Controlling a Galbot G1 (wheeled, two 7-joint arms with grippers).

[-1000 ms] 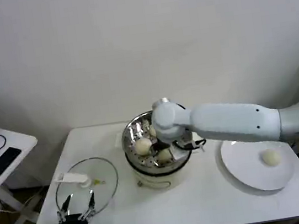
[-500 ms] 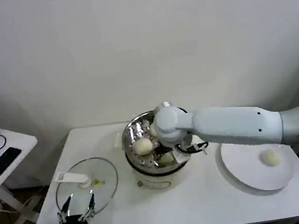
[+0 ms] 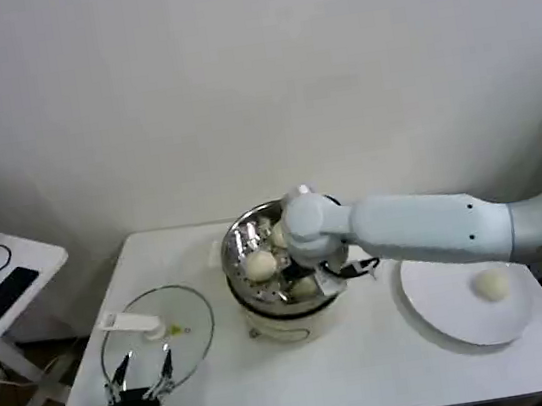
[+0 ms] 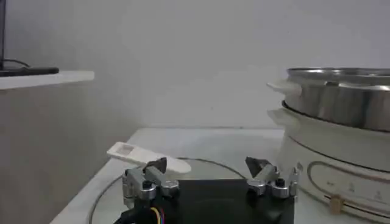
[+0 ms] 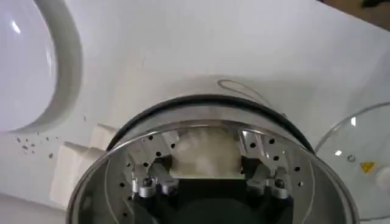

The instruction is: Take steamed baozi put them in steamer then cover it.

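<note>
left gripper (image 3: 142, 375): I see it parked at the near table edge, fingers spread, holding nothing; sits at the lid's near rim.
lid (image 3: 158, 330): flat on the table (image 3: 374, 360), left of the steamer, white knob (image 4: 146, 159) just past my left fingers in the left wrist view.
right gripper (image 5: 207, 176): down inside the steamer, fingers on either side of a bun; whether they pinch it or have let go, I can't tell.
bun in gripper (image 5: 206, 152): between the fingers, resting low on the holed floor.
steamer (image 3: 240, 233): mid table on its white pot; other buns (image 3: 259, 264) already inside, beside the right wrist.
last bun (image 3: 490, 283): alone on the plate (image 3: 438, 316), well right of the steamer, round so no long axis.
key relation: that bun lies right of the right gripper, far from the left; right arm is nearer, I judge it goes next.
after that: lid is left arm's job, still off.
</note>
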